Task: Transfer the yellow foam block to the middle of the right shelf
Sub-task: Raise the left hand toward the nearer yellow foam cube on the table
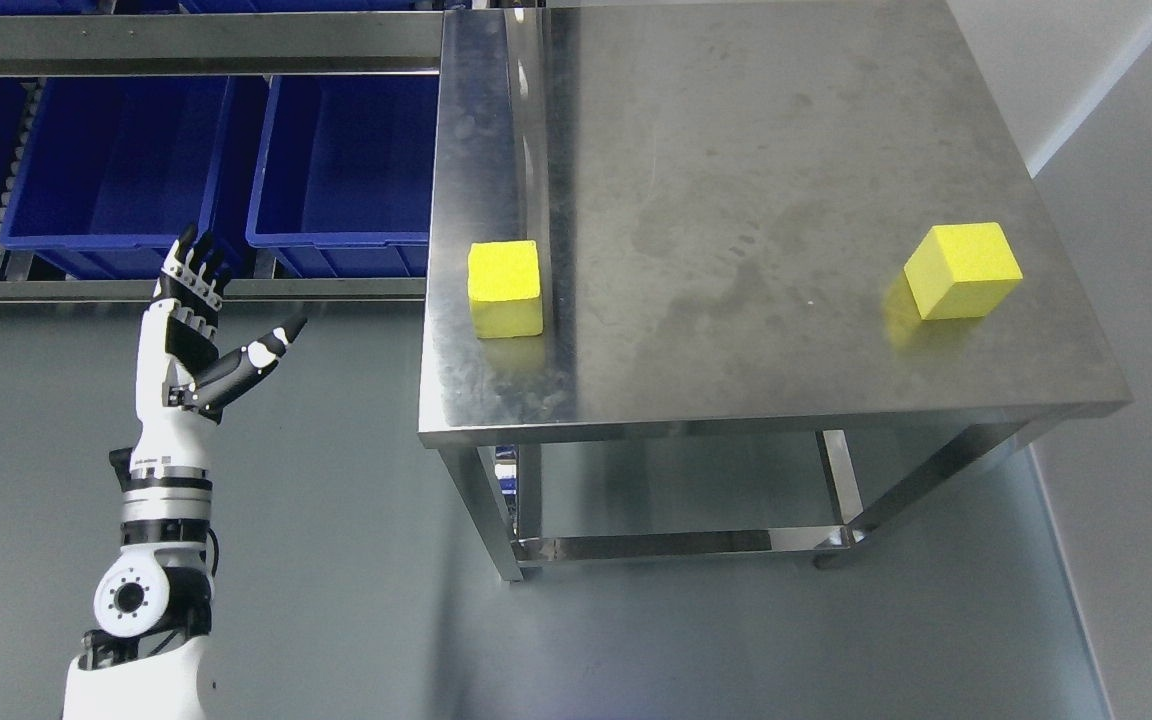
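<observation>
Your left arm [151, 560] is the nearest thing in view, rising from the lower left corner, and its left hand [198, 330] is held up over the floor with fingers straight and thumb spread, holding nothing. It is well apart from the steel table [736, 150] and level with the blue bins [236, 170] on the rack behind it. Your right arm does not show at all.

Moving right, two yellow foam blocks sit on the tabletop. The left block [505, 288] stands close to the table's left edge, square to it, beside a seam in the steel. The right block [962, 270] sits near the right edge, turned at an angle.

Your first risk is choosing the wrong block: the task names one, and nothing here marks which. The left one looks the only one this hand could plausibly reach.

Second, the hand sits left of the table's corner. Sweep straight across and your forearm or fingers may strike the rim, or knock the block along the slick steel instead of closing round it.

Third, foam is light and compressible. A hard squeeze may deform it; a loose one may let it slip out during the carry.

Last, no shelf on the right is visible, so you would be travelling toward a target you cannot yet confirm.
</observation>
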`<state>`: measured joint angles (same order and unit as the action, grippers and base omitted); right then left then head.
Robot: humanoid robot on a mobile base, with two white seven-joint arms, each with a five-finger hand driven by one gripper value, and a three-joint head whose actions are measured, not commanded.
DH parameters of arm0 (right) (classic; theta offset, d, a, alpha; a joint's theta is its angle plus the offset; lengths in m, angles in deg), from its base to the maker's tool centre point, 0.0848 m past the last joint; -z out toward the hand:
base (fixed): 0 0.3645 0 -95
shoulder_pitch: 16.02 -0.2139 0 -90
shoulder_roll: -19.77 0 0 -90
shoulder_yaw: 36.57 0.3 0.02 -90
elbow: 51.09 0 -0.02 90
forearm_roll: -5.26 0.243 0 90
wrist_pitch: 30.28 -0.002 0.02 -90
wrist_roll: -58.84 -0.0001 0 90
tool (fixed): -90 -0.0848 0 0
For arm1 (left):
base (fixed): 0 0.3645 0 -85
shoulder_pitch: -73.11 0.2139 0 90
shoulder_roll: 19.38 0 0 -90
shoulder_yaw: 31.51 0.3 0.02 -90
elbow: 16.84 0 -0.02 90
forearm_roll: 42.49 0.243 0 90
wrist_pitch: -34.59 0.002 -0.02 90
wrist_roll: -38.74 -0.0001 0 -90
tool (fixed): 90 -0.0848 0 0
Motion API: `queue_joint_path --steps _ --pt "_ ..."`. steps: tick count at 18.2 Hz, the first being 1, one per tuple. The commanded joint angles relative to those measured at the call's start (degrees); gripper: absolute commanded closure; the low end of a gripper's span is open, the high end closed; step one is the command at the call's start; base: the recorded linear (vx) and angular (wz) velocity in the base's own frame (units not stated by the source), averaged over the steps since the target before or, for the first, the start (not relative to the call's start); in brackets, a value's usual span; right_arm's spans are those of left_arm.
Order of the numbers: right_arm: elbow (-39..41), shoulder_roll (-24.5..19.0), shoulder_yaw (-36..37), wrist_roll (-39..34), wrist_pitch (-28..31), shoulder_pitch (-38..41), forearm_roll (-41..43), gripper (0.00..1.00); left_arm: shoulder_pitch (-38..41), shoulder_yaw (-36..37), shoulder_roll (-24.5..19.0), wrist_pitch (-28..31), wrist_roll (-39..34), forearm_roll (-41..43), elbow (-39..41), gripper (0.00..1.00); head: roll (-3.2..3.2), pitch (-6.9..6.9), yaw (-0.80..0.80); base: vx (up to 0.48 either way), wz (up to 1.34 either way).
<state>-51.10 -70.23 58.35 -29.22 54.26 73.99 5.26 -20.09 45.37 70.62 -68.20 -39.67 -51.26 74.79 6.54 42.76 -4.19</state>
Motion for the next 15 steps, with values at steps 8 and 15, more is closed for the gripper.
queue_joint_path --steps 8,15 --pt "1.0 1.0 0.0 0.0 0.01 0.08 -0.18 0.0 -11.64 10.65 -1.0 6.72 7.49 0.07 0.74 0.0 0.0 0.0 0.0 0.0 0.0" --pt "1.0 1.0 0.0 0.0 0.01 0.08 -0.18 0.0 -15.6 20.13 -1.0 9.01 9.32 1.64 0.83 0.0 0.0 0.0 0.0 0.0 0.0"
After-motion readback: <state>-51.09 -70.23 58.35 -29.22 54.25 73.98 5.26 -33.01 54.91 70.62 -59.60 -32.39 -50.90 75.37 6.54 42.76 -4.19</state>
